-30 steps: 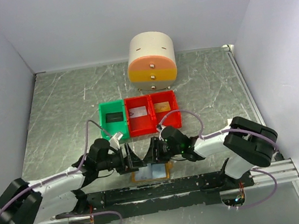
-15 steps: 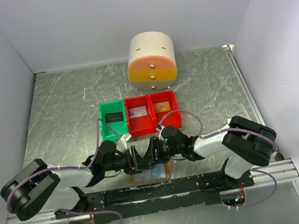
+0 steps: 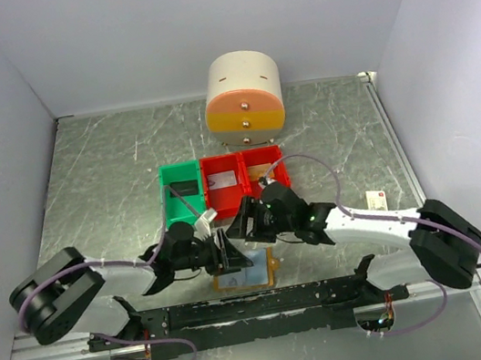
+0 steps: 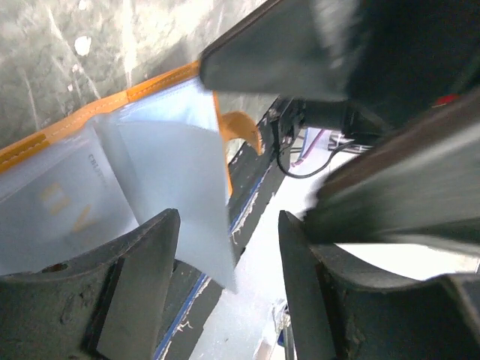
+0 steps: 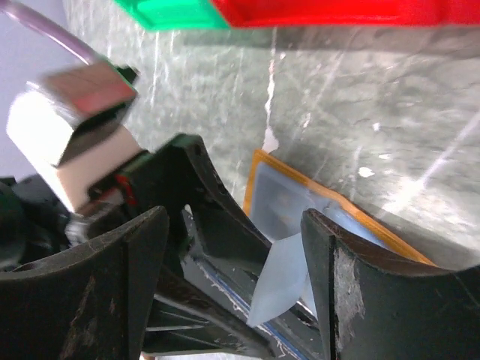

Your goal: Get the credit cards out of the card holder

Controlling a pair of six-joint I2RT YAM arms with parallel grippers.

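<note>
Seen from above, the card holder (image 3: 243, 279) lies opened flat on the table (image 3: 103, 184) just in front of the arm bases. Its long axis runs left to right, and the two grippers half hide it. Only the wrist cameras show its pale blue flap (image 4: 176, 180) lifted off the orange rim, standing between the spread, unclamped fingers of the left gripper (image 4: 227, 225); the right gripper (image 5: 234, 225) hovers above, jaws wide and empty.

Top view looks steeply down from behind over the whole table (image 3: 94, 186); the two wrist views sit very close, low, facing each other — both catch the holder (image 5: 285, 196).
</note>
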